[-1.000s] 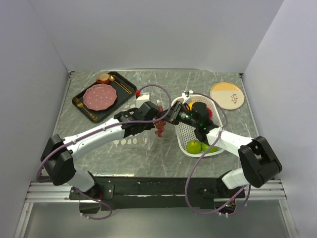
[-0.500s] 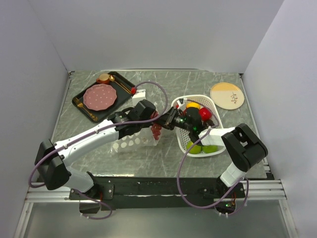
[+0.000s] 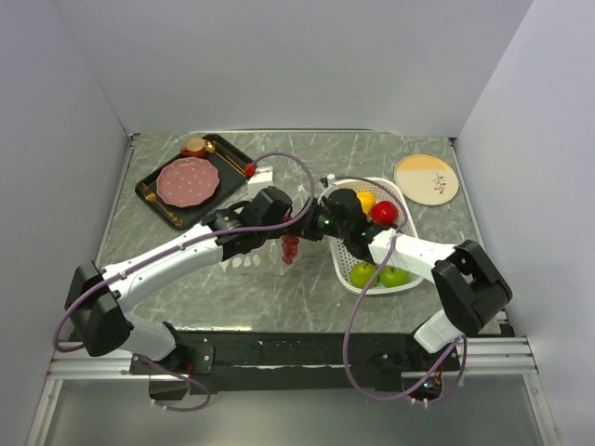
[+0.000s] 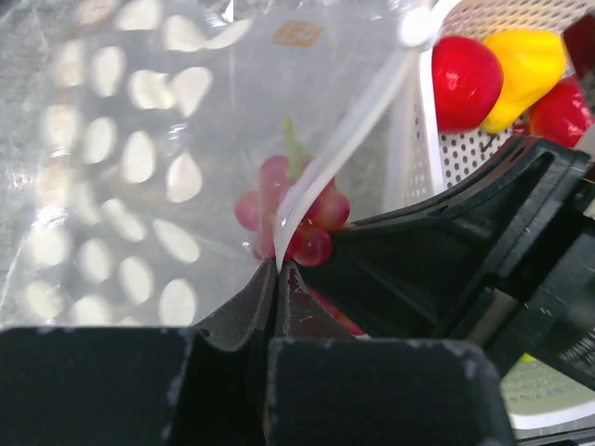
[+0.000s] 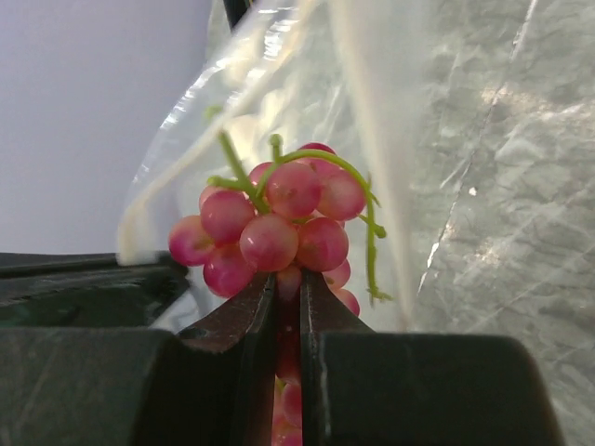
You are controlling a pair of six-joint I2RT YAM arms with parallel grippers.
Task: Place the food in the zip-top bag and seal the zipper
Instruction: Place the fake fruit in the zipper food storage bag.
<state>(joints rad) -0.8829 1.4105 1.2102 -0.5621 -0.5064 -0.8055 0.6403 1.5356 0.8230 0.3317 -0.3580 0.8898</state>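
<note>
Your left end effector point(image 4: 277, 271) is closed on the zipper point(image 4: 346, 153) and holds the bag point(image 4: 121, 158) by this edge, near the middle of the surface point(image 3: 307, 153). Your right end effector point(image 5: 288, 283) is closed on the grapes point(image 5: 279, 223), at the bag's mouth, just beside the basket point(image 3: 346, 253). The surface is grey and marbled. A black tray point(image 3: 230, 154) lies far left, a round plate point(image 3: 426, 178) far right. Plain pale walls point(image 3: 279, 65) stand on three sides.
</note>
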